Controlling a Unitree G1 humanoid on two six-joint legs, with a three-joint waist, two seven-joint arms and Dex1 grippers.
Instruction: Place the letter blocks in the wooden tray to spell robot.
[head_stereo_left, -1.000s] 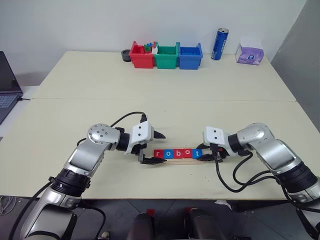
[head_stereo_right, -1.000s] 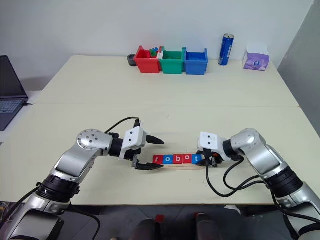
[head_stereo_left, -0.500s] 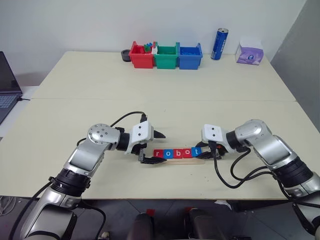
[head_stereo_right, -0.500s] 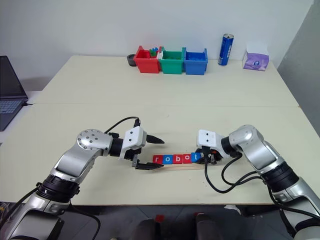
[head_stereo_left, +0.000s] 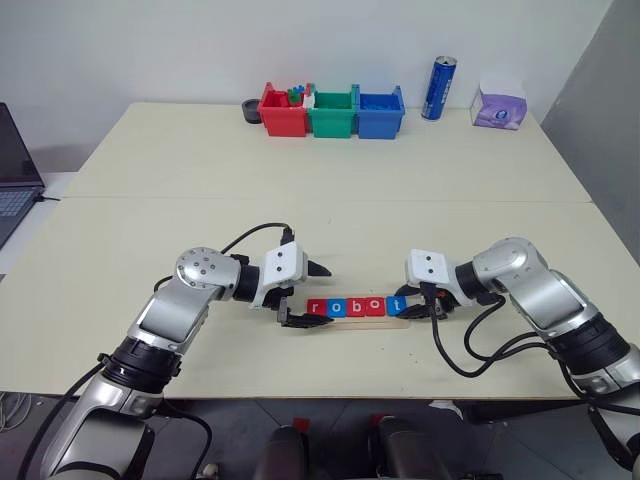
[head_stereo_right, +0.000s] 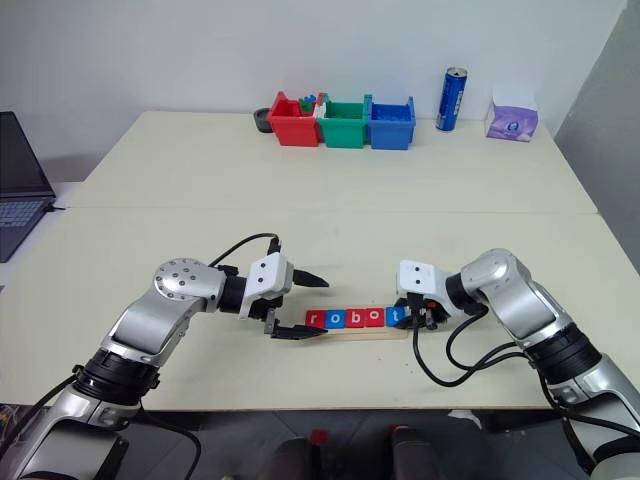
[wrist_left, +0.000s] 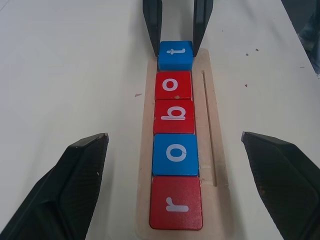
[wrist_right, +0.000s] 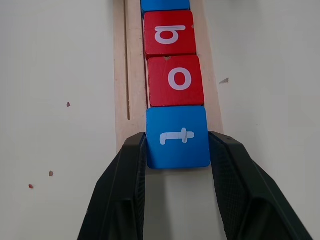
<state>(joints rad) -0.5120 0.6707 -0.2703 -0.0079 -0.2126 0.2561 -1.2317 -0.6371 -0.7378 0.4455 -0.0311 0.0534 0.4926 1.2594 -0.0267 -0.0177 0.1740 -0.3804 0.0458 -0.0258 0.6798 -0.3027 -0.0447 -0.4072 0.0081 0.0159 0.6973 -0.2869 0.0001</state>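
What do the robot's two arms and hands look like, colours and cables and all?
Both arms are silver-grey metal with rounded joints and black segments near the shoulders. Each wrist carries a white boxy housing with small dark dots. The left hand and right hand each have two black tapered fingers. Black cables loop loosely along both forearms.

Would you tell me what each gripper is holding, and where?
The right gripper pinches the blue t block by its two side edges; the left gripper holds nothing.

Table (head_stereo_left: 150, 230): wooden tray (head_stereo_left: 357, 320), bins (head_stereo_left: 332, 112), can (head_stereo_left: 441, 88)
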